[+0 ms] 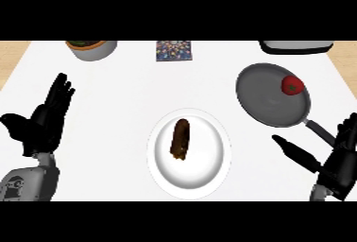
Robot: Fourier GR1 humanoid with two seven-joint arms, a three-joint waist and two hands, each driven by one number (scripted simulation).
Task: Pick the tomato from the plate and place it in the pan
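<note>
The grey frying pan lies at the right of the white counter, its dark handle pointing toward the lower right. The red tomato sits inside the pan, close to its far right rim. In the middle of the counter is a white plate holding one long brown piece of food, perhaps a sausage, lying lengthwise along the plate.

Along the far edge, a grey pot with something green and brown in it stands at the left. A small packet printed in many colours lies at the centre, its print too small to read. A pale object with a dark rim is cut off at the right.

The left hand rests at the left edge, fingers straight and spread, holding nothing. The right hand is at the lower right, just beside the end of the pan's handle, fingers spread wide and empty.
</note>
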